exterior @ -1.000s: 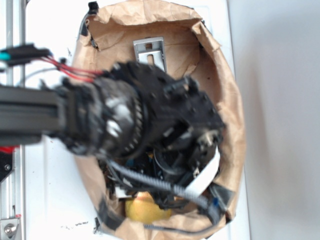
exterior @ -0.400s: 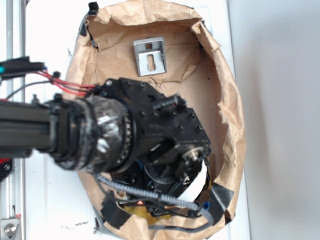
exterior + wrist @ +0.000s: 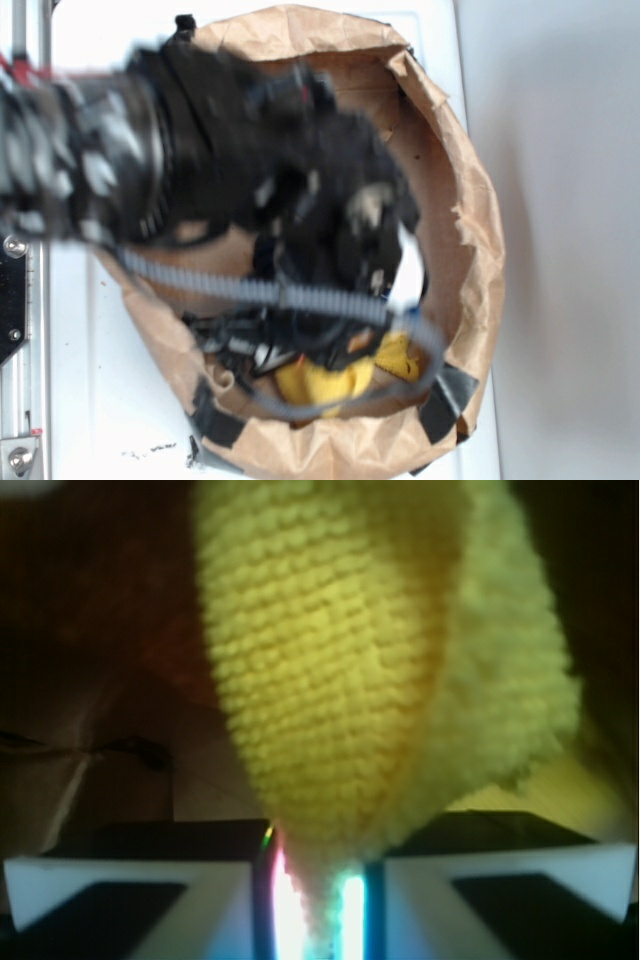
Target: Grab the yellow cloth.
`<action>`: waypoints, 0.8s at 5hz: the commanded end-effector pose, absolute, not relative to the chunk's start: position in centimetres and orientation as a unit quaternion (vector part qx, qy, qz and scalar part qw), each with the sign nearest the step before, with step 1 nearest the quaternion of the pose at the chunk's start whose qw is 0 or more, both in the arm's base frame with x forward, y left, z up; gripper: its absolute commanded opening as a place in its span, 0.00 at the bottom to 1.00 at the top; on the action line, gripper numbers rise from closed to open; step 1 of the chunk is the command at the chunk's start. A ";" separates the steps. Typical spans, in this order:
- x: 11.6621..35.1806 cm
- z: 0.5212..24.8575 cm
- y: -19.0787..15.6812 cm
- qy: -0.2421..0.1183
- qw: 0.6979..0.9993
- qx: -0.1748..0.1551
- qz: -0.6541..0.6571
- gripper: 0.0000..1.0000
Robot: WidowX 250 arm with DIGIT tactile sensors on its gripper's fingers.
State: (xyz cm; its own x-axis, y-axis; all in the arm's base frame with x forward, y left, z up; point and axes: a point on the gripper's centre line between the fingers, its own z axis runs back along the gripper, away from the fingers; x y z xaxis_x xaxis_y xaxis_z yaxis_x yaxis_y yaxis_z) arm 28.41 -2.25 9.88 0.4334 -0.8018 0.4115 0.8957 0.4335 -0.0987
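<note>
The fingers are pinched onto the bright yellow terry cloth, which fills the wrist view. In the exterior view, the blurred black arm hides most of the cloth inside the crumpled brown paper bag.

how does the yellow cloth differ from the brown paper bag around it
The bright yellow knitted cloth is soft, looped fabric; the crumpled brown paper bag is stiff, creased paper. The cloth is small and bunched, pinched at its lower end in the gripper; the bag is far larger, lying open with a torn, folded rim. The cloth sits inside the bag's lower part.
</note>
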 end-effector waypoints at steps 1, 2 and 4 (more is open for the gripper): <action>27.7 15.8 0.8 -0.176 0.915 -0.067 -0.356 0.00; 27.0 18.3 2.2 -0.143 0.957 -0.036 -0.251 0.00; 25.6 21.6 3.5 -0.102 0.983 -0.001 -0.152 0.00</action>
